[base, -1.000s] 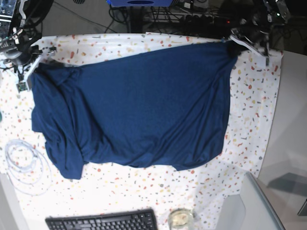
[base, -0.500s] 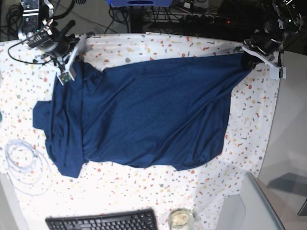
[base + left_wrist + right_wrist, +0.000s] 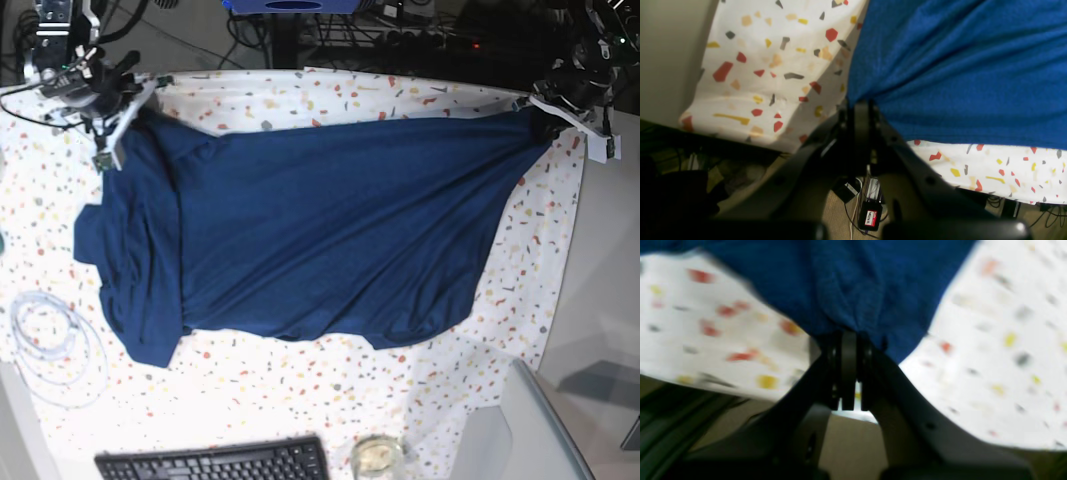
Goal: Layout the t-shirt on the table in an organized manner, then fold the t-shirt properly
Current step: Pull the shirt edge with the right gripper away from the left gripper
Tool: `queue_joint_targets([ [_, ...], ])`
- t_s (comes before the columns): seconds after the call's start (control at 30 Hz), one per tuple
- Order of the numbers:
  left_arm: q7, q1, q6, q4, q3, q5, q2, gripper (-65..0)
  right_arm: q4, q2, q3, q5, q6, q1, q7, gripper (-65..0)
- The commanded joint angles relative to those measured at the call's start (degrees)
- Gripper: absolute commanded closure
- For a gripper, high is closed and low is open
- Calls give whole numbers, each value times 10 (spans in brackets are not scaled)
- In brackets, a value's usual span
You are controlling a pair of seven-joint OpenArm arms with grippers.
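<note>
You're in a lab or office workspace: keyboard [image 3: 212, 460] and coiled cable [image 3: 50, 345] on the tabletop [image 3: 330, 395], cables [image 3: 390, 30] tangled beyond.

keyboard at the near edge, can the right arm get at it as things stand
Probably not: the right gripper is shut on the t-shirt at the far corner, while the keyboard lies across the table.

Count on inspection: one large plain dark navy-blue fabric t-shirt [image 3: 320, 225]. One white terrazzo-flecked cloth-covered surface [image 3: 300, 395]. Two black tools, left tool [image 3: 545, 125] and right tool [image 3: 130, 125], each clamped on one corner of the shirt. One black keyboard [image 3: 215, 462]. One coil of white cable [image 3: 50, 340]. One small round glass dish [image 3: 377, 457].
</note>
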Motion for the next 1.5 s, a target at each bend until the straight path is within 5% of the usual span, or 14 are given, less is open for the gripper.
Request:
queue_joint_targets([
  [0.0,-10,2,-4,8,-3,-6,-6,0,11,1,0,4,0,-4,3,-2],
  [0.1,-10,2,-4,8,1,-6,-5,0,17,0,-4,6,2,-9,-36,-26],
  [0.27,-10,2,-4,8,1,-6,-4,0,77,-10,2,7,55,-20,-55,-263],
  [0.37,-10,2,-4,8,1,-6,-5,0,104,-28,53,7,57,-15,-53,-344],
  [0.5,-10,2,-4,7,-1,-6,-4,0,103,-62,157,12,69,38,-59,-354],
  [0.6,-10,2,-4,7,0,-6,-3,0,58,-62,206,58,117,73,-95,-365],
  [0.77,-10,2,-4,7,1,-6,-4,0,-90,-39,294,122,182,136,-142,-540],
  [1.03,-10,2,-4,7,-3,-6,-5,0,-185,-24,319,130,182,156,-147,-534],
  [1.47,-10,2,-2,7,1,-6,-4,0,-183,-51,318,131,182,183,-197,-533],
])
